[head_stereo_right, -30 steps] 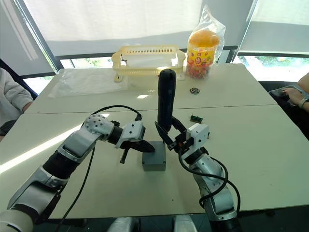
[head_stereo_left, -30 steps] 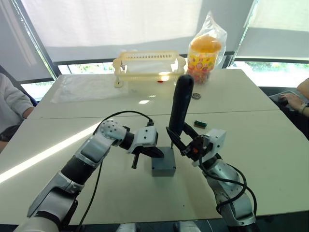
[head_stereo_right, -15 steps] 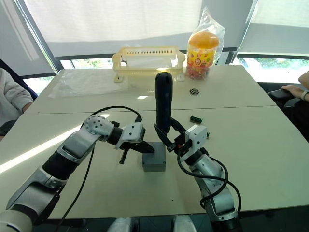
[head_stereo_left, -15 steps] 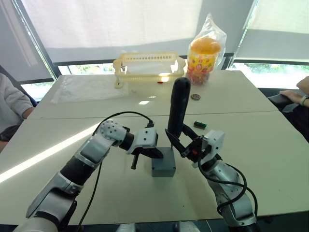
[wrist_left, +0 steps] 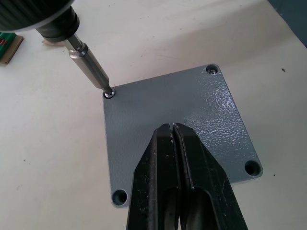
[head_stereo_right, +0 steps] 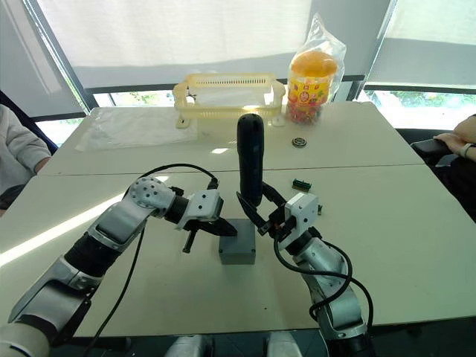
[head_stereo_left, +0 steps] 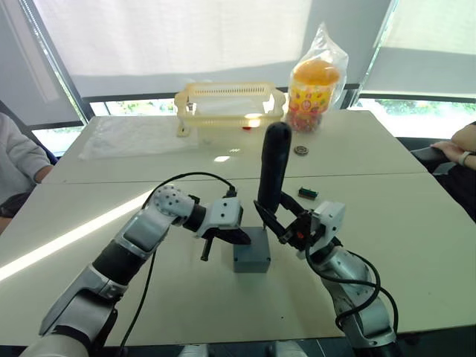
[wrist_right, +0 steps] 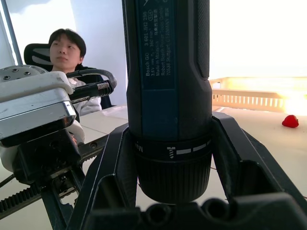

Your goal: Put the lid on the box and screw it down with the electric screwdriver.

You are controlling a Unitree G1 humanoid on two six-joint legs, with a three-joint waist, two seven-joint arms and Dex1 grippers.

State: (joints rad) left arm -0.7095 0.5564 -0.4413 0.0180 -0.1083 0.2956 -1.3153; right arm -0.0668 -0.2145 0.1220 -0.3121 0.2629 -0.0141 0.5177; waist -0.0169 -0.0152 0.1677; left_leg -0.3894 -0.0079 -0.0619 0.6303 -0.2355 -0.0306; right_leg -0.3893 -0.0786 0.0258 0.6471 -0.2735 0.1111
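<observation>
Lid [wrist_left: 177, 124]: seated on box [head_stereo_left: 251, 256], mid-counter [head_stereo_left: 416, 238]. Your left gripper [wrist_left: 173, 139], fingers closed and empty, presses it down so it stays put. Your right gripper [head_stereo_right: 256, 212] clamps screwdriver [head_stereo_left: 272, 169] upright, bit in far-right corner screw [wrist_left: 109, 94].

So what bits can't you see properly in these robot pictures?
- Inside of the box: the lid covers it in the left wrist view.
- The lid's near edge: hidden by the left gripper, whose fingers are shut together.
- The electric screwdriver: top and bit cut off by the right wrist view's edges.
- Two lid corner holes: too dark to tell if screws are in.
- The right gripper grips the screwdriver.
</observation>
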